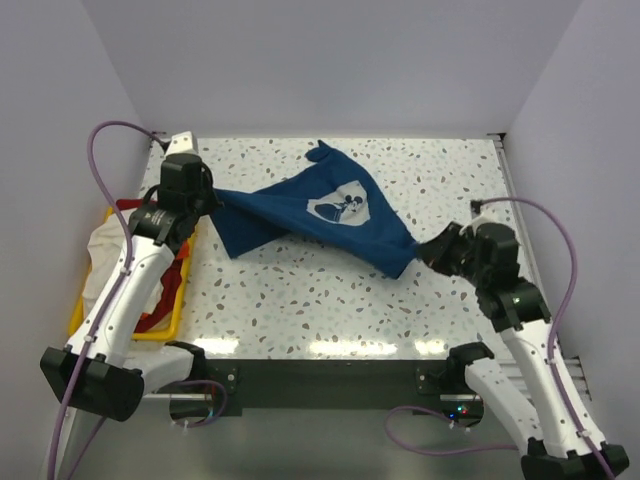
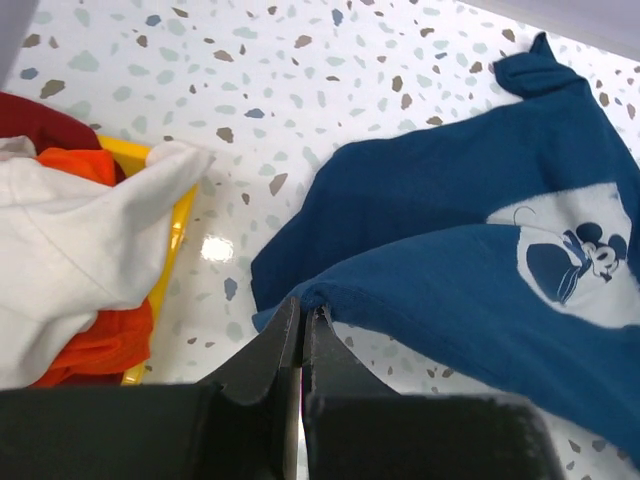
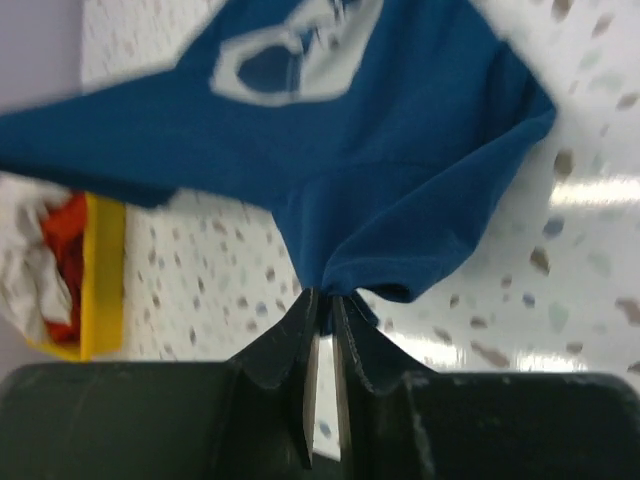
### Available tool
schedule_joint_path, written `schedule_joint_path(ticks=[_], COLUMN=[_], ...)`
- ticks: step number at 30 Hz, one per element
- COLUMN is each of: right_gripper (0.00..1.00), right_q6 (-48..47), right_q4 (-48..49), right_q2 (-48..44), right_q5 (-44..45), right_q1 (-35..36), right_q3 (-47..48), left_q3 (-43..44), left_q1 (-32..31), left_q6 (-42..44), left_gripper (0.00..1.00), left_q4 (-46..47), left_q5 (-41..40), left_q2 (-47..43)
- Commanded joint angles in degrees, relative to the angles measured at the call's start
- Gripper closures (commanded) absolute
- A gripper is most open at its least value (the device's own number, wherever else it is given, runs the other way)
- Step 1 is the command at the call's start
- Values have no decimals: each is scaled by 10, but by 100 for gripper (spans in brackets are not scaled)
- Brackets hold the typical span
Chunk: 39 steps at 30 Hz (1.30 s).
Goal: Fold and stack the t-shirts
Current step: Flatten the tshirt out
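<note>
Top external view
- Work surface: speckled terrazzo-pattern table (image 1: 300, 300), glossy, with light reflections along the near edge.
- Task item: navy t-shirt (image 1: 290, 225), soft cloth, stretched in a twisted band between the two arms, lifted at both ends and sagging to the table in the middle.
- Print: white shield-shaped panel with cartoon mouse (image 1: 338, 207), facing up.
- Left gripper (image 1: 205, 195): clamped on the shirt's left end.
- Right gripper (image 1: 425, 250): at the shirt's right end, where the cloth narrows to a point.
- Container: yellow bin (image 1: 150, 335), rigid plastic, at the table's left edge, partly under the left arm.
- Contents: cream-white t-shirt (image 1: 100, 250) spilling over the rim; red t-shirt (image 1: 175, 280) crumpled beside it.

Left wrist view
- Left gripper (image 2: 303, 310): black fingers pressed together, nipping a folded hem of the navy t-shirt (image 2: 430, 190).
- Print (image 2: 575, 250): mouse figure legible, cloth creased across it.
- Yellow bin (image 2: 180, 230): only a rim section shows.
- Contents: cream-white t-shirt (image 2: 70, 250) draped over the rim; orange t-shirt (image 2: 100, 340) below it; red t-shirt (image 2: 30, 120) behind.

Right wrist view
- Right gripper (image 3: 325, 300): fingers nearly together, a thin slit between them, cloth bunched at the tips.
- Navy t-shirt (image 3: 400, 150): fans out from the pinch point, hanging above the table (image 3: 580, 250).
- Yellow bin (image 3: 100, 270): blurred, at far left, with white and orange-red cloth inside.
</note>
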Motion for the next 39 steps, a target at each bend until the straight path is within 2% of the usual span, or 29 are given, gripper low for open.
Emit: schedule_joint_path(ticks=[1,3,4,5,8,11,15,19,22,27,34,39], right_gripper=[84,76,62,55,40,41,57,57,53,52,53,53], right_q6=[51,54,53,52,50,50,59,77,98,118,133,137], right_q4=[-11,-15,-22,-23,1,39,143,231,282,314,297,313], right_q2=[-33,-43,-45,-47,-9,47,171,258,280,314,319,348], right_q5=[-67,-30,-19,-6,78,112,67,57,75,100,183,179], right_q1=[77,109,119,118,119,119,119,122,134,160,183,190], right_q3=[-105,-148,-158,-170,-162,-159,-167,-181,-191,-194,-198,-193], left_q3=[27,32,32,32,27,23,13,2,-9,-23,-20,-21], left_q1=[20,31,34,38,41,41,41,42,42,42,42,42], left_q6=[11,5,3,2,2,0,-1,-3,-5,-5,-3,0], left_gripper=[100,100,100,100,100,100,100,100,100,100,100,100], left_q4=[1,-1,-1,0,2,7,13,19,23,25,25,26], left_q5=[-32,-31,-28,-26,-15,-8,6,19,25,27,29,30], left_q2=[-26,-27,-28,-28,-21,-20,-20,-22,-25,-29,-33,-34])
